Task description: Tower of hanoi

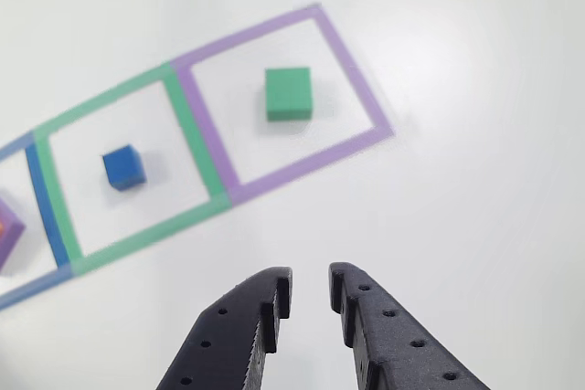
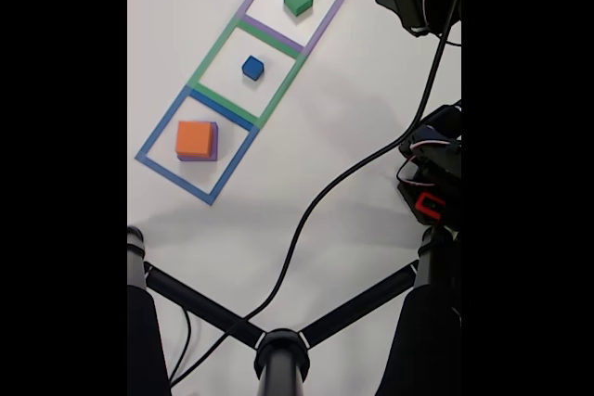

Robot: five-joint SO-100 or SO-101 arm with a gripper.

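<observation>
Black gripper fingers hang slightly apart above the bare white worktop, holding nothing, their bases cut off by the bottom edge. Ahead, a green cube sits in the purple taped square and a blue cube in the green taped square. In the fixed view, an orange block rests on a purple block that barely shows, inside the blue taped square. Black bars hide both sides there.
</observation>
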